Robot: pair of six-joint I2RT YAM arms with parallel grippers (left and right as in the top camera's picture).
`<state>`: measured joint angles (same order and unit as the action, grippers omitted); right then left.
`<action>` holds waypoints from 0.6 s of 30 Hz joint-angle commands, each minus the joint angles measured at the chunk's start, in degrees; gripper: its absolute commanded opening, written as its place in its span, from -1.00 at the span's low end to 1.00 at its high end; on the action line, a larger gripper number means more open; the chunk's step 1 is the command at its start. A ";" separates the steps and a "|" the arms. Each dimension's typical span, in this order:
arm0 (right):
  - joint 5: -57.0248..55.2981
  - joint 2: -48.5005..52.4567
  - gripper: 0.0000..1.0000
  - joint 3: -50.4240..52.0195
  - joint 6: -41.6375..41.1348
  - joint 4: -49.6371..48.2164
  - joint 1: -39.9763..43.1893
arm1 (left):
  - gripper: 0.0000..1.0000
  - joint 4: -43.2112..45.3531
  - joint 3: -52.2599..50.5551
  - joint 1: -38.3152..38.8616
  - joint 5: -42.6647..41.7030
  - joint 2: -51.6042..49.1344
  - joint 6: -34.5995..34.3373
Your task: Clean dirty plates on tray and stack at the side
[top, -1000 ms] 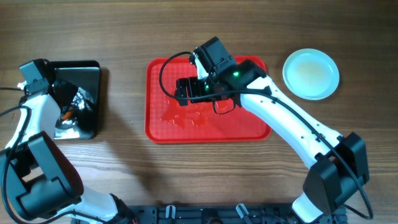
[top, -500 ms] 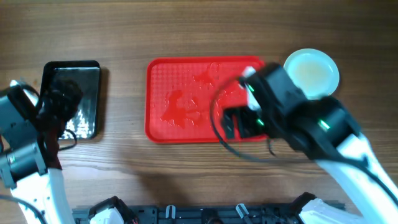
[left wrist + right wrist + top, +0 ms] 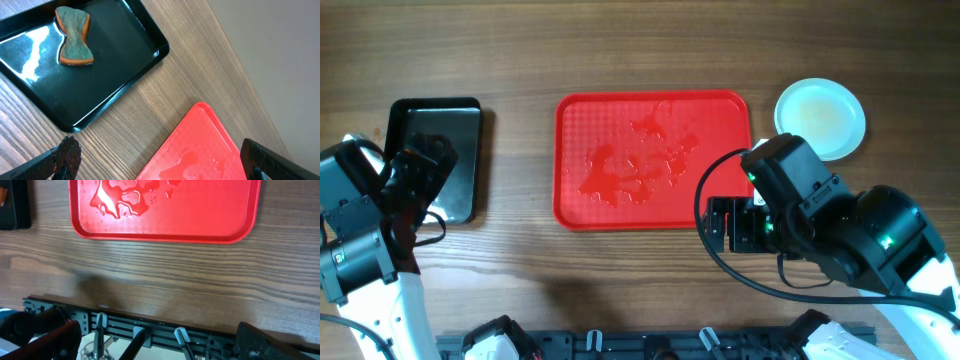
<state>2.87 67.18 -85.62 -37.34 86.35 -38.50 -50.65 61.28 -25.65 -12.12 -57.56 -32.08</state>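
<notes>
Spread wide and gripping nothing, left end effector [image 3: 160, 159], one dark fingertip low at each side of its wrist view, hanging close to the black tray [image 3: 107, 70]. In that glossy tray, a single bow-shaped sponge [image 3: 74, 36], orange-edged with a green face, lying flat towards one end. Likewise wide apart and empty, right end effector [image 3: 155, 339], poised over bare wood by the front edge of the desk [image 3: 165, 275], above a black rail [image 3: 150, 325] running along that edge. Ahead of it, the red tray [image 3: 570, 150], holding only wet patches [image 3: 630, 170] of clear liquid around its middle. Just beside the right rim, near the far corner, the plates [image 3: 820, 118] resting on the desk, not touching the rim. Visible from above as one pale round outline, so number in the stack not tellable. Brown wood grain across the whole desk, and a plain grey surface [image 3: 270, 50] past its far edge.
</notes>
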 commanded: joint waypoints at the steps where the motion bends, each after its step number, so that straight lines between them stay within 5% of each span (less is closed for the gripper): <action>1: -3.34 0.24 1.00 -0.11 1.40 -0.59 -0.22 | 1.00 -0.04 -0.50 -0.20 -1.14 -0.85 0.31; 7: -4.42 -5.57 0.99 8.33 14.36 -17.66 1.20 | 1.00 -0.04 -0.52 -0.20 -1.14 -0.94 0.31; 13: 12.61 -25.53 1.00 40.15 25.20 -50.07 21.27 | 1.00 -0.04 -0.50 -0.20 -1.14 -0.94 0.31; 18: 19.56 -43.08 1.00 63.19 25.16 -72.11 34.01 | 0.99 -0.04 -0.50 -0.20 -1.14 -0.94 0.31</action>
<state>15.68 30.98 -29.71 -14.41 19.20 -8.03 -50.78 61.17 -25.63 -12.36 -58.30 -32.05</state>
